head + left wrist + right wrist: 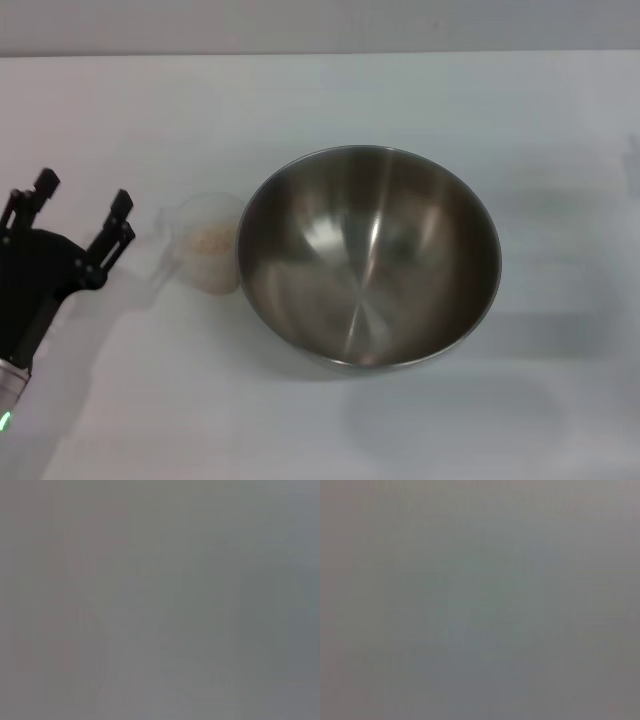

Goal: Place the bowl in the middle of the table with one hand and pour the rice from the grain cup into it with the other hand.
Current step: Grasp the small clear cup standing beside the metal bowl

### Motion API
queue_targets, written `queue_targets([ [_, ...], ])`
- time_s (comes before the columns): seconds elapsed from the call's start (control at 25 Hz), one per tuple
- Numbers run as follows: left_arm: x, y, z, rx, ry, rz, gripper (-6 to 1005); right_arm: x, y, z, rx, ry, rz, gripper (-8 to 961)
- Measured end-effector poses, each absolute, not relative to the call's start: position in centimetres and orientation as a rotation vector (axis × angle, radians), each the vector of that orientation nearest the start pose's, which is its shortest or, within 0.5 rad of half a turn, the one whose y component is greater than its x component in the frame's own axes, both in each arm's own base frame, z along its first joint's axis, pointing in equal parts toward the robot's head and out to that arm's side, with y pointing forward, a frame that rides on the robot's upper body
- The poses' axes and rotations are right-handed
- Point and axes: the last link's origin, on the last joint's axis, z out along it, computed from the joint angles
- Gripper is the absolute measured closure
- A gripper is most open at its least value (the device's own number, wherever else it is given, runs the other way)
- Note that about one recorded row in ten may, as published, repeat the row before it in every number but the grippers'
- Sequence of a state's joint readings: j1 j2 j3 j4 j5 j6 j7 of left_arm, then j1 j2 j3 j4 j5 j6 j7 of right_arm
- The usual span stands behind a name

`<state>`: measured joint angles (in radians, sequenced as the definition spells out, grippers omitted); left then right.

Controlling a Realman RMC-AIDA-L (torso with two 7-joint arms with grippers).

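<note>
White table [320,420]: bowl [368,255] centre, grain cup [207,243] touching.

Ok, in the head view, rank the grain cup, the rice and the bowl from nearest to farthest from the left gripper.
From the left gripper, open at the table's left edge:
1. The grain cup, just to its right.
2. The rice, inside the cup.
3. The bowl, mid-table, beyond the cup.

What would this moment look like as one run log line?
bowl: mid-table, empty | grain cup: beside bowl's left, rice inside | left gripper: open, left of cup | right gripper: out of view
</note>
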<state>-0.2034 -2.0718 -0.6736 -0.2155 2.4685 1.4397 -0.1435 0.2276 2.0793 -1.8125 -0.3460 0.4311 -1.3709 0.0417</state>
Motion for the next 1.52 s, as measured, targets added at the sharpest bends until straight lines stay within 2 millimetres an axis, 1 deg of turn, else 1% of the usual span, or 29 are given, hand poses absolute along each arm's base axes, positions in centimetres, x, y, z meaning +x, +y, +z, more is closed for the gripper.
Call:
queue_targets([
  [0.32,-33.3,23.6,-5.0,-1.853,-0.453,-0.755,175,33.0,29.6,3.9,-1.355,0.299,0.759,436],
  [0.6,-33.3,24.0,-5.8,-1.885,-0.478,-0.723,174,33.0,29.9,4.0,-1.357,0.294,0.756,436],
  [0.88,-33.3,24.2,-6.0,-1.895,-0.481,-0.714,174,33.2,30.1,4.0,-1.356,0.294,0.745,434],
  [0.96,-33.2,24.6,-6.3,-1.917,-0.488,-0.695,174,33.1,30.1,4.0,-1.356,0.294,0.745,435],
  [1.12,-33.2,24.8,-6.4,-1.924,-0.489,-0.687,175,33.1,30.1,4.0,-1.356,0.292,0.747,436],
  [1.52,-33.5,25.4,-6.3,-1.925,-0.485,-0.655,175,33.1,30.1,4.1,-1.356,0.292,0.747,434],
])
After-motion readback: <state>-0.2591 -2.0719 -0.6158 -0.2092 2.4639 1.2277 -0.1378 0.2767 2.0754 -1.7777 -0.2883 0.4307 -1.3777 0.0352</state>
